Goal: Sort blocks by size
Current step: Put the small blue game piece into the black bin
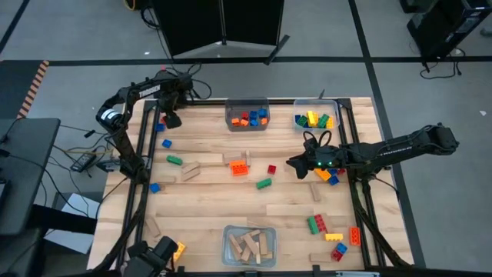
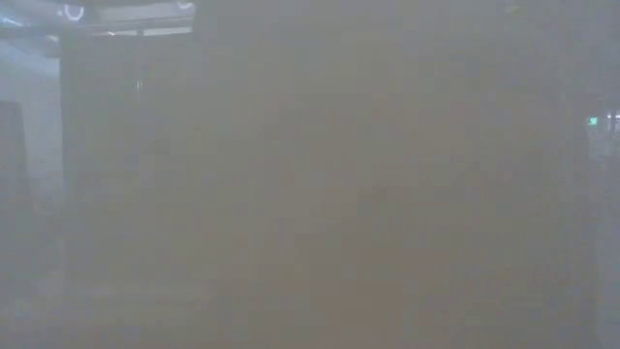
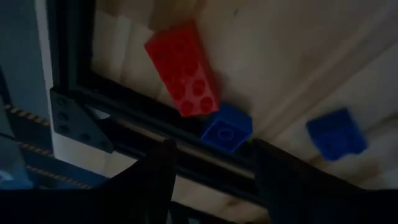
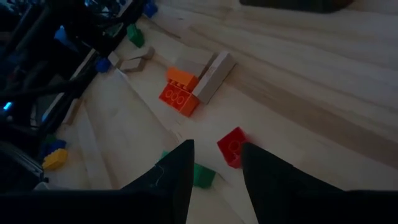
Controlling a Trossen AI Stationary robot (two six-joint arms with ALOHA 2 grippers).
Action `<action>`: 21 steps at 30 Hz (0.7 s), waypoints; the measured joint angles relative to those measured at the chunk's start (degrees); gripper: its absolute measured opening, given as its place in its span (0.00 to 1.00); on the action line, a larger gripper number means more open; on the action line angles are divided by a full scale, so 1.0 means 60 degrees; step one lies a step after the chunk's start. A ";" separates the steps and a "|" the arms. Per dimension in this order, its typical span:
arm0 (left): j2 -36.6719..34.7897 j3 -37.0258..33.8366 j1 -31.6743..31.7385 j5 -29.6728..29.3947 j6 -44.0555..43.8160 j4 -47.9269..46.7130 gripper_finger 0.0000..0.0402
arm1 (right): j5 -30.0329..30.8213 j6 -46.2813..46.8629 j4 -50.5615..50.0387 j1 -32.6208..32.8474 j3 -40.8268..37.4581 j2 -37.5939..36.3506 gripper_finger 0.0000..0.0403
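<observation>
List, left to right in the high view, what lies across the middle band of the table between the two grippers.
Left gripper → green brick → tan wooden block → orange brick → small red brick → right gripper.

Many small blocks (image 1: pixel 240 167) lie spread over the tabletop (image 1: pixel 231 201). An orange brick lies flat near the middle, touching a tan wooden block (image 1: pixel 236 158). A small red brick (image 1: pixel 271 169) and a green brick (image 1: pixel 264 183) lie close by. More bricks sit by the right edge. A red brick (image 3: pixel 183 67) and two blue ones lie at the left edge.
</observation>
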 joint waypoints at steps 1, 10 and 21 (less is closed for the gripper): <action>0.0000 -0.0055 0.0001 -0.0086 0.0188 -0.0011 0.53 | 0.0000 0.0000 0.0040 0.0000 0.0000 0.0000 0.36; 0.0685 -0.0179 0.0023 -0.1378 0.0216 -0.0257 0.53 | 0.0044 0.0003 0.0260 0.0000 0.0000 0.0000 0.36; 0.1741 -0.0175 -0.0335 -0.1866 0.0131 -0.0569 0.53 | 0.0279 0.0236 0.0256 0.0000 0.0000 0.0000 0.36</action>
